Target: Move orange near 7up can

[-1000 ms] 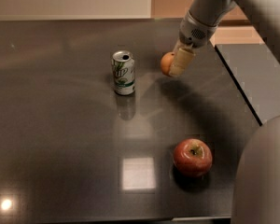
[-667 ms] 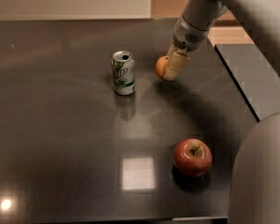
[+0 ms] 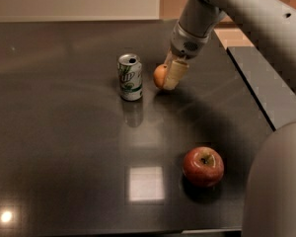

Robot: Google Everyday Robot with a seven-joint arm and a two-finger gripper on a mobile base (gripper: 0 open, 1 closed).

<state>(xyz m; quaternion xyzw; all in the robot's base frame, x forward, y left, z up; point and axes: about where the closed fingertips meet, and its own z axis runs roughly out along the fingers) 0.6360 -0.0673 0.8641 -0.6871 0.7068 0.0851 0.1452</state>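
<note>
The 7up can [image 3: 130, 76] stands upright on the dark table [image 3: 64, 132], left of centre. The orange [image 3: 159, 75] sits just right of the can, a small gap apart, at table height. My gripper [image 3: 170, 78] comes down from the upper right and is shut on the orange, with one pale finger [image 3: 174, 74] in front of the fruit, hiding its right side. The other finger is hidden behind it.
A red-yellow apple [image 3: 203, 166] lies at the front right of the table. The table's right edge [image 3: 246, 88] borders a darker strip. My arm's grey body [image 3: 276, 181] fills the lower right corner.
My gripper has carried the orange left and slightly down, from well right of the can to close beside it. The can and apple have not moved.
</note>
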